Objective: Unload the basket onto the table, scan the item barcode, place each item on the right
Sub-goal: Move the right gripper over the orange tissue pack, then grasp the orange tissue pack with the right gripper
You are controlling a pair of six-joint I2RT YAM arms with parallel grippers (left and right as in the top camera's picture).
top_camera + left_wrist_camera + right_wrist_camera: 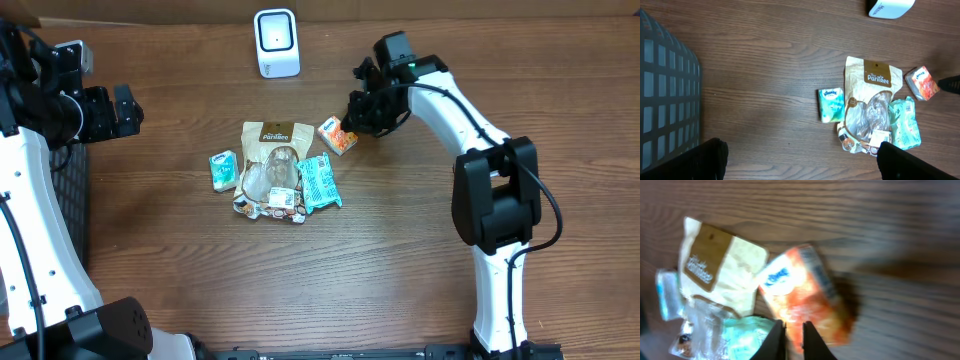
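Item: orange-white tissue pack (338, 135), blue logo, blurred close-up.
R claw (791, 336): pressed together at pack edge.
L claw (799, 162): spread wide.

We get soft, even light on the table (400, 260); our right wrist view smears the orange packet (805, 295).

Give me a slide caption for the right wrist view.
Right gripper at the orange tissue pack's edge, tan snack pouch beside it.

Bare table (400, 290) lies open before the packet cluster (275, 170) — scanner (276, 42) behind, basket (670, 100) left.
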